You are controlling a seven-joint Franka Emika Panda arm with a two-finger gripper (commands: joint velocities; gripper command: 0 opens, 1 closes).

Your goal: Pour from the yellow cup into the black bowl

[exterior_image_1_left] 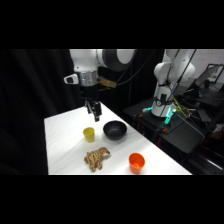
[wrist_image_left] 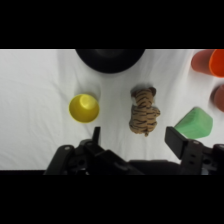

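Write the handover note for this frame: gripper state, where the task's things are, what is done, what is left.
Gripper: open, empty, hanging above the table in front of the yellow cup.
Yellow cup: upright on the table, untouched, just beside the black bowl.
A toy tiger and an orange cup lie nearer the table's front.
Done: nothing yet.
Left: grasp the cup, lift, tip it over the bowl.

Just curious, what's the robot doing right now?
Hand open, hovering above the table. Yellow cup upright, ungrasped, beside black bowl. Toy tiger nearby, not blocking.
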